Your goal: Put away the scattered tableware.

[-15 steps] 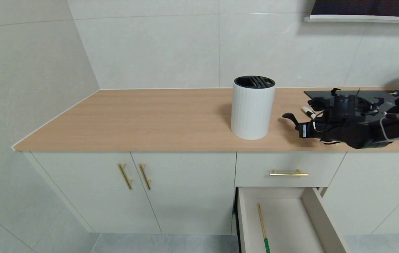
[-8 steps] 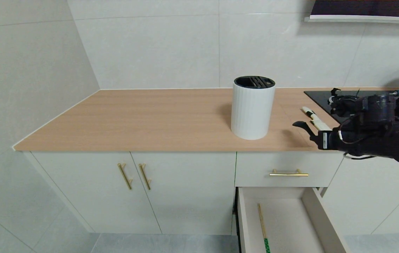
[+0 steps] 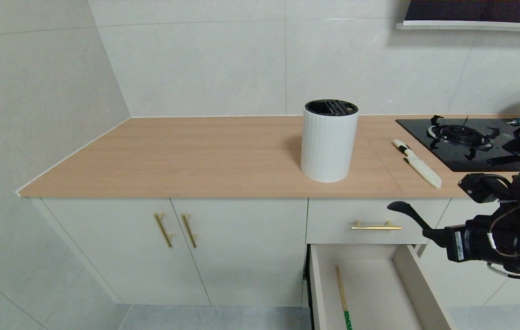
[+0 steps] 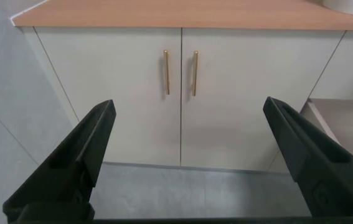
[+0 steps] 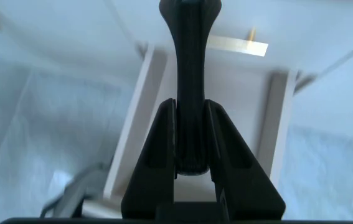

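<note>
black utensil (image 3: 405, 211) | right gripper (image 5: 192, 134) clamps it, moved from counter (image 3: 195, 156) toward drawer (image 3: 407, 275) | left gripper (image 4: 188, 106) wide open

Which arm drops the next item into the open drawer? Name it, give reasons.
Right. The right claw is shut on a black utensil by the open drawer; the left claw is open, empty, facing the cupboard doors.

Bright, even, soft light fills the head view. The white holder (image 3: 329, 142) throws 1 faint shadow leftward onto the counter (image 3: 195, 156), and a soft band darkens the cabinet doors (image 3: 150, 256) under its lip. The black stove (image 3: 424, 133), at the right edge, has a dull sheen. Straight lines splay outward toward the lower left. In the right wrist view, the right gripper (image 5: 190, 12) is a dark silhouette against the pale drawer (image 5: 132, 130).
</note>
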You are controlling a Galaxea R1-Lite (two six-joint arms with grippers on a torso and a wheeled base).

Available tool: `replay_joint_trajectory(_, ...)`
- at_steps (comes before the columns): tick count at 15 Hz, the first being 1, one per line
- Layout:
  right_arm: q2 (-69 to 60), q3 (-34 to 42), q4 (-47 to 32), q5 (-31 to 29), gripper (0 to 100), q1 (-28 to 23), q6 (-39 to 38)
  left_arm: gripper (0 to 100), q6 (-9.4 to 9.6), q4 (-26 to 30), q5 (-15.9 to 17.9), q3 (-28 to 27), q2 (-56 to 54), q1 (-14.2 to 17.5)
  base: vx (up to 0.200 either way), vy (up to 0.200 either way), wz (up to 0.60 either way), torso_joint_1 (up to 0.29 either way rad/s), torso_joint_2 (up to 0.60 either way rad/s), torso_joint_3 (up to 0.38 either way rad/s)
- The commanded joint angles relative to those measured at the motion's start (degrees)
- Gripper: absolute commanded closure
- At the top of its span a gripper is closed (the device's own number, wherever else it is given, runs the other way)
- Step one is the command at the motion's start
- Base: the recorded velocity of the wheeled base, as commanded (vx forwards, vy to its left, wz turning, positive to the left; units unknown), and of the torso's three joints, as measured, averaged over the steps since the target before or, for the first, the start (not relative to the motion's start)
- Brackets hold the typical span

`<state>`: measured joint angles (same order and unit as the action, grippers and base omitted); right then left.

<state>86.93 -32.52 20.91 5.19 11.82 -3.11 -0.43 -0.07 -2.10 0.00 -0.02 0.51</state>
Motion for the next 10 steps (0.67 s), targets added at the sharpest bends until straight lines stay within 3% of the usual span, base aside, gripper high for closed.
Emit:
replay_joint_trajectory(1,-0.53,2.55,0.54,-0.18,100,1.18,0.21,0,-0.01,-0.01,-0.01,0.00,0.02,0.02,0.000,0.000,0.00,0.000,0.00,0.000)
replay_joint_trajectory(4,0.17,4.05,1.07,-0.36,100,1.45,2.32,0,-0.01,-0.01,-0.01,0.00,0.02,0.02,0.000,0.000,0.00,-0.058,0.12,0.076)
replay_joint_trajectory(10,2.01,4.75,3.35,-1.24,100,1.36,2.93,0,-0.01,-0.01,-0.01,0.00,0.02,0.02,0.000,0.000,0.00,-0.196,0.46,0.268)
